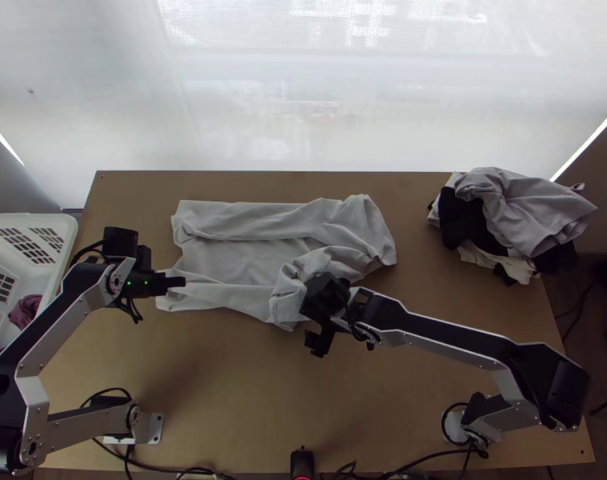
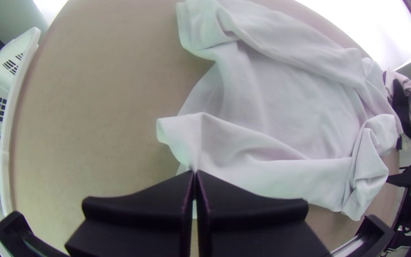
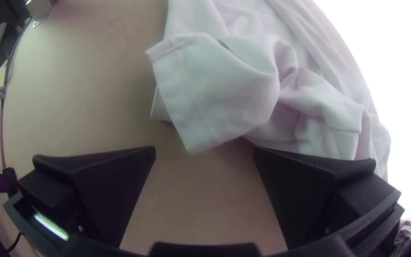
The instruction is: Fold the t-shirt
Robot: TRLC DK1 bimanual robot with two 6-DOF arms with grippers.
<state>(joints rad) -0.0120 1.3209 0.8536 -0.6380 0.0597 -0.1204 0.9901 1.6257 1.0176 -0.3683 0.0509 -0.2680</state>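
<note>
The t-shirt (image 1: pixel 243 260) lies lengthwise across the middle of the worktop (image 1: pixel 223 384), light grey and partly folded, and I judge myself somewhere in the first half of the job. Along the far side a long strip (image 1: pixel 239 220) is turned in over the body, fairly straight though rumpled toward one end. Along the near side another strip (image 1: pixel 231 296) lies inward, less tidy, with a flat panel showing between the two. My left pincer (image 2: pixel 194 173) is pressed together on the edge of the near strip, at the end by the white basket (image 1: pixel 43 219), and the cloth creases toward its tips. My right pincer (image 3: pixel 204 150) is spread wide at the other end, holding nothing, just beside a loose sleeve (image 3: pixel 205 85) whose hemmed end points out toward the gap. That end is the untidy part: the sleeve and the cloth around it are bunched instead of lying flat. So the lengthwise folds are roughly in place, while smoothing the near strip, tucking the sleeve in and folding the length over on itself all remain, as I see it. Farther over, a heap of clothes (image 1: pixel 527 212) sits at the worktop's far corner, well apart from my shirt.
</note>
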